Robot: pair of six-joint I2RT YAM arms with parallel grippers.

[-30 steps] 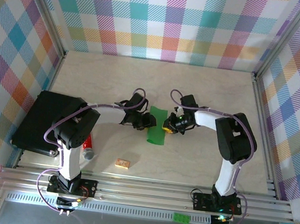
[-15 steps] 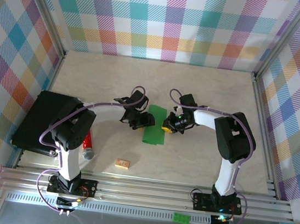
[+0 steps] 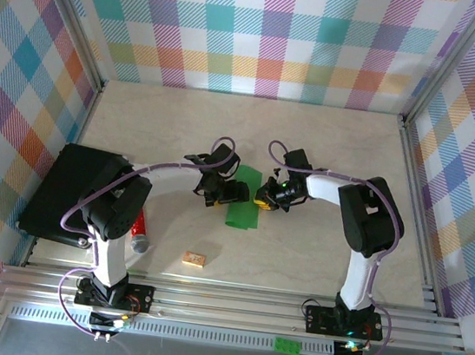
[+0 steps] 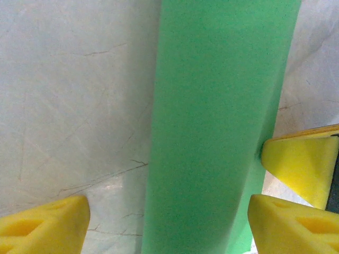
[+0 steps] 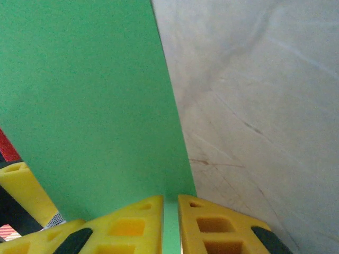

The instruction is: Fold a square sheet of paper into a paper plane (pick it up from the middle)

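Some folding done: got the sheet of paper [image 3: 245, 203] down to a narrow strip, flat on the desk [image 3: 323, 259]. Straddling it with left fingers [image 4: 45, 222] spread wide; pressing at its edge with right fingers [image 5: 214, 225] nearly closed. Left to make, by the look: pointed nose, wings.

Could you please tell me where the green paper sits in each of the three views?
Top external: paper at picture centre.
Left wrist: paper as an upright band right of centre.
Right wrist: paper covering the left half.
Shared landmark: yellow right fingers slightly apart at the paper's edge.
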